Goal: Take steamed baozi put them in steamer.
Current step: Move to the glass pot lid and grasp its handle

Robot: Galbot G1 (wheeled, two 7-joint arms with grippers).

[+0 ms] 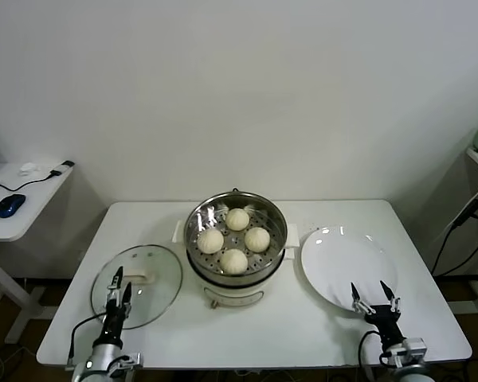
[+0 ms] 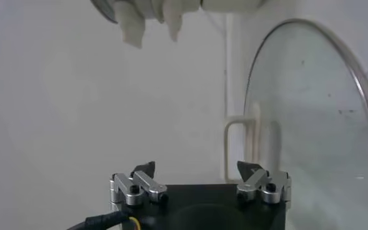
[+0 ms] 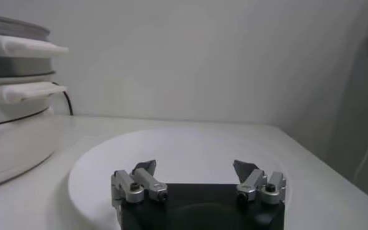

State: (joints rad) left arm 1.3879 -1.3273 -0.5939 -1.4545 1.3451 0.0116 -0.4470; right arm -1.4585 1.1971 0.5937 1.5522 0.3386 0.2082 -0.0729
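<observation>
The steel steamer (image 1: 276,216) stands at the table's middle on its cream-white base; its side also shows in the right wrist view (image 3: 12,81). Several cream-white baozi (image 1: 234,260) lie on its perforated tray. My left gripper (image 1: 117,288) is open and empty at the table's front left, over the glass lid (image 1: 155,274); in its own view (image 2: 197,170) the lid (image 2: 308,125) stands beside it. My right gripper (image 1: 374,294) is open and empty at the front right, over the near edge of the white plate (image 1: 342,259); its own view (image 3: 196,167) shows the plate (image 3: 190,150) bare.
A side table (image 1: 16,199) with a blue mouse (image 1: 9,205) and cables stands to the left. Another stand with a cable (image 1: 462,231) is at the right. The white wall rises behind the table.
</observation>
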